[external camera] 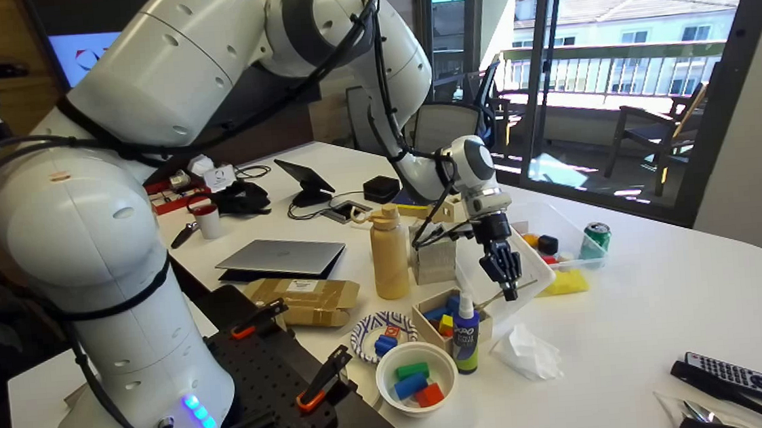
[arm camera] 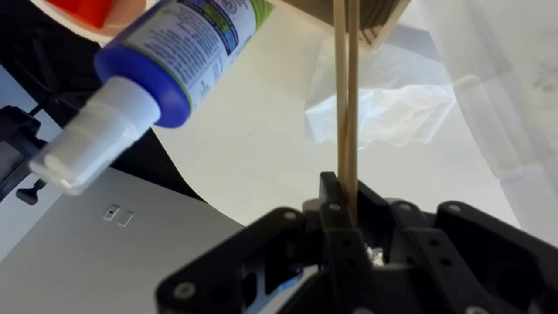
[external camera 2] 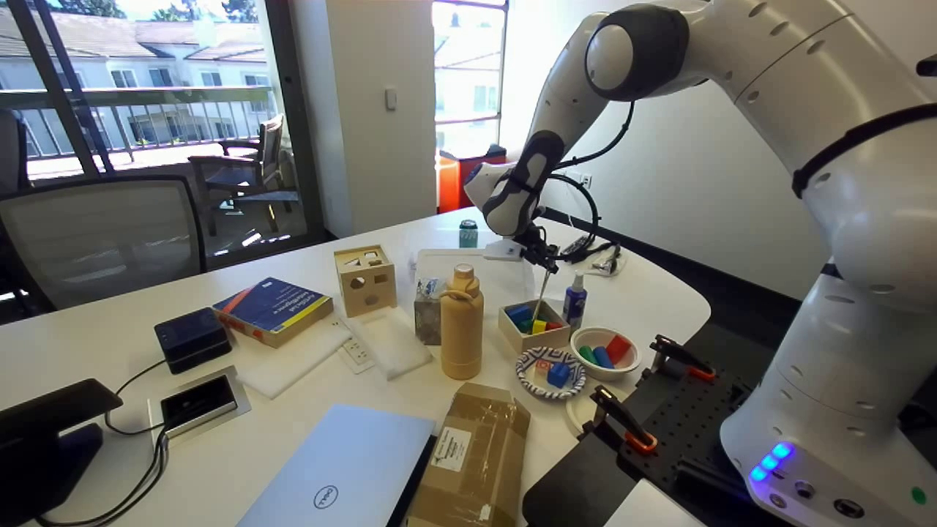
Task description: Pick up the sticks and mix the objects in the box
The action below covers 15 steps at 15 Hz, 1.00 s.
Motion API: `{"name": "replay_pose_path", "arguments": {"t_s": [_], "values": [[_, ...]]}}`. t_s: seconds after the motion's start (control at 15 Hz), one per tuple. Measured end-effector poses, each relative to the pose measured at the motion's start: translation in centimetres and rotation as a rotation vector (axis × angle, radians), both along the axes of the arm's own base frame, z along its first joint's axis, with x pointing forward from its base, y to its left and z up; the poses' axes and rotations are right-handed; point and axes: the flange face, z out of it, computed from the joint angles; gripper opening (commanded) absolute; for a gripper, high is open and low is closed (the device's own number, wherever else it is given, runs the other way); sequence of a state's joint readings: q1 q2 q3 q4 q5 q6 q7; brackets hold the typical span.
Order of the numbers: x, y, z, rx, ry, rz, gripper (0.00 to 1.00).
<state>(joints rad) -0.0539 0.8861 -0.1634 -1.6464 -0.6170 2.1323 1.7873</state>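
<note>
In an exterior view: tan box [external camera 2: 521, 338], right of the tan water bottle [external camera 2: 462, 326], blue-and-green spray bottle [external camera 2: 575, 301] just off its far right. Pair of thin wooden sticks [external camera 2: 543, 290] hangs steeply from the gripper [external camera 2: 549, 267]; lower ends look to be down among the blocks, beside the yellow block [external camera 2: 539, 326]. Pick-up judged done.

In an exterior view: sticks slant down and left into the box, upper end jutting out right of the fingers. Spray bottle hides part of the box. White bowl [external camera: 440, 366], nearer, has blocks of its own; not this job, I'd judge.

Wrist view: fingers pinch both sticks, shafts side by side. Tips run out of sight past the box corner; contact can't be checked here.

Left: the last of the mixing, then lifting the sticks out and letting them go. Blue block [external camera 2: 519, 315] left, red block [external camera 2: 554, 327] right; how much stirring is done, can't tell.
</note>
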Motion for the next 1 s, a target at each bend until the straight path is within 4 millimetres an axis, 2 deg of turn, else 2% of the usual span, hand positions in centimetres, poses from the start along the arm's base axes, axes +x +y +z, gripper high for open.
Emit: {"name": "replay_pose_path", "arguments": {"t_s": [0.27,0.6,1.0], "values": [[0.6,-2.6,3.2,0.050,-0.029,0.005,0.02],[1.4,-4.1,7.5,0.102,-0.052,0.030,0.02],[0.8,-6.6,10.3,0.198,-0.071,0.027,0.02]]}}
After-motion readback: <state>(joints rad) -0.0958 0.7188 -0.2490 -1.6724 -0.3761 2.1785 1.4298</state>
